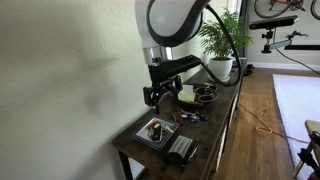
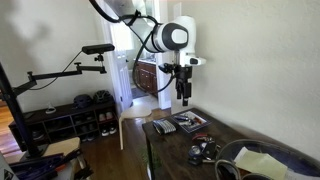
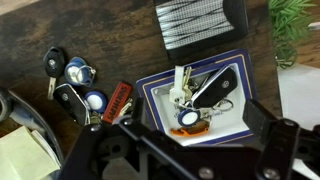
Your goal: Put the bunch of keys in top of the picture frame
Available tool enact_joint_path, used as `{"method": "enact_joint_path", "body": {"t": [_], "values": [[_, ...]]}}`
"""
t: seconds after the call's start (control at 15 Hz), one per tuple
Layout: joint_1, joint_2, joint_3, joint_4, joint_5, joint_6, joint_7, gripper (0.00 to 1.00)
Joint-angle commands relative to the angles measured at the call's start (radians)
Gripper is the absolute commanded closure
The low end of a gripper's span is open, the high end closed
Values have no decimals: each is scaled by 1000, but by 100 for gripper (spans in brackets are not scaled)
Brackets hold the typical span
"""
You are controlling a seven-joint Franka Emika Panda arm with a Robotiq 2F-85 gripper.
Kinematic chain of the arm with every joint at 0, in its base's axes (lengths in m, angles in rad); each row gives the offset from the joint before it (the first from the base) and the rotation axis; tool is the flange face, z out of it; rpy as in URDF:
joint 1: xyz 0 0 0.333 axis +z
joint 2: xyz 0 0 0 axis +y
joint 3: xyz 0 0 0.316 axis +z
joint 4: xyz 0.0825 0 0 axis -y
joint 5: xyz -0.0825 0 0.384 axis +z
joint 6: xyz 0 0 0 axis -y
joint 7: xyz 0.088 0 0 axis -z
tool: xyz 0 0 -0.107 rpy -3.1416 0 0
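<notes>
A bunch of keys [image 3: 196, 95] with a black fob, a blue round tag and an orange piece lies on the picture frame [image 3: 152, 82], which is white with a blue border and flat on the dark table. The frame shows in both exterior views [image 1: 155, 132] [image 2: 188, 123]. My gripper [image 3: 195, 125] is open and empty, hanging above the frame with a finger on each side. It also shows raised over the frame in both exterior views [image 1: 160, 93] [image 2: 184, 96].
A second bunch of keys [image 3: 75, 85] with a red tag lies on the table beside the frame. A black ribbed object [image 3: 195, 25] lies beside the frame. A dark bowl [image 1: 205, 93] and a potted plant [image 1: 220, 45] stand further along the table.
</notes>
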Motion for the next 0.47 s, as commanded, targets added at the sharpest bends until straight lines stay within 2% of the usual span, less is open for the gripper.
{"method": "enact_joint_path", "body": {"t": [0.0, 0.4], "values": [[-8, -4, 8, 1, -4, -4, 1, 0], [-7, 9, 8, 7, -4, -3, 1, 0]]}}
